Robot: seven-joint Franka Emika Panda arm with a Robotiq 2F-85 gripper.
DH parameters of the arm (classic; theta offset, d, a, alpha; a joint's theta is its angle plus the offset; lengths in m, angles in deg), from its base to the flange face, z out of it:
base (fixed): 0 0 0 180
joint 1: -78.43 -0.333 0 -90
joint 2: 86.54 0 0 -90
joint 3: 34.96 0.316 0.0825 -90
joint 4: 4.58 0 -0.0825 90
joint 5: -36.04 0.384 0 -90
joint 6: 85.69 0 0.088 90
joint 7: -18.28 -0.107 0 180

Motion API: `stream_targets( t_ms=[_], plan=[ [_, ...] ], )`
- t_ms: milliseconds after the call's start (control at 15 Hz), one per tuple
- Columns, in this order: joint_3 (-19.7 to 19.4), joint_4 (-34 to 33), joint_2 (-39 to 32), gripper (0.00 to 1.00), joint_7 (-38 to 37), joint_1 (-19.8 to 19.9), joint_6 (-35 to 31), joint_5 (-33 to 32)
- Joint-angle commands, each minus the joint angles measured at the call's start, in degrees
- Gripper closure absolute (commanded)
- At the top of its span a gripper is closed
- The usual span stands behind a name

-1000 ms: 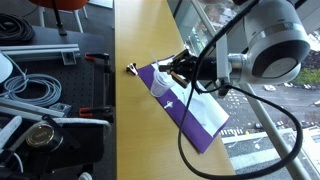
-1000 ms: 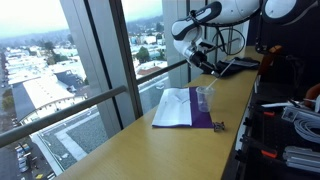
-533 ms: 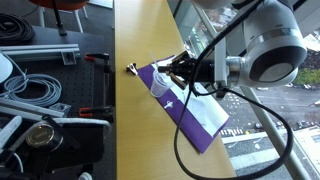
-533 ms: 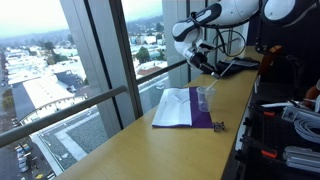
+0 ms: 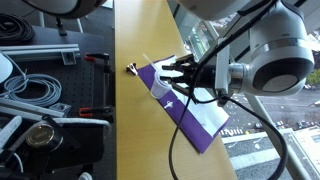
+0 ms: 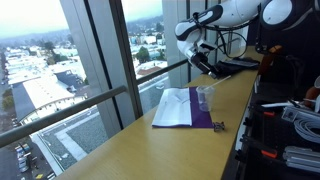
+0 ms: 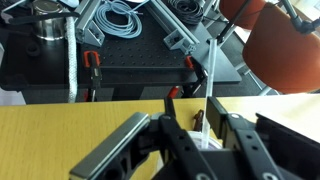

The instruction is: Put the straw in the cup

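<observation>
- Black bench (image 5: pixel 60 95) at far left in an exterior view, running along one long edge of the surface. It carries coiled white cables (image 5: pixel 30 85) and red-handled clamps (image 5: pixel 97 58) on the side facing the surface.
- Surface (image 5: pixel 135 135): long wooden counter, with the bench at one long edge and window glass (image 5: pixel 255 150) at the other.
- Small dark object (image 5: pixel 132 69): lies on bare wood near the bench-side long edge, just off a corner of the purple cloth.
- Cup (image 5: pixel 162 90): clear and upright, standing on the purple cloth at the end nearest the small dark object. It is too small and see-through to tell what else it holds.
- Purple cloth (image 5: pixel 197 120): lies flat and slanted across the surface, reaching toward the window-side long edge. It has a white mark (image 5: pixel 170 103) that is too small to read.
- Tool (image 5: pixel 178 70): hangs in the air over the cup end of the cloth. In one exterior view it is higher than the cup and apart from it.
- Straw (image 7: pixel 210 80): in the wrist view, a thin pale line running straight up from between the tool's fingers.
- The fingers are apart, not pinching the straw. The straw is in the cup.
- Wrist view, past the bench-side edge: the bench with its cables, a metal pot (image 7: pixel 50 20) at upper left, and an orange-red chair (image 7: pixel 285 55) at right.
- Arm (image 5: pixel 275 50): large pale joint at right in an exterior view, in front of the window glass.
</observation>
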Motion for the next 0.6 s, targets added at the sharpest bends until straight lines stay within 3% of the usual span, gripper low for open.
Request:
stream_targets(
  t_ms=[0, 267, 533],
  plan=[
    [1.0, -3.5, -1.2, 0.3, -2.2, 1.2, 1.1, 2.3],
    [1.3, -3.7, -1.0, 0.0, -2.0, 1.2, 1.1, 2.3],
    [2.0, -3.9, -0.9, 0.0, -2.2, 0.4, 1.1, 2.5]
  ],
)
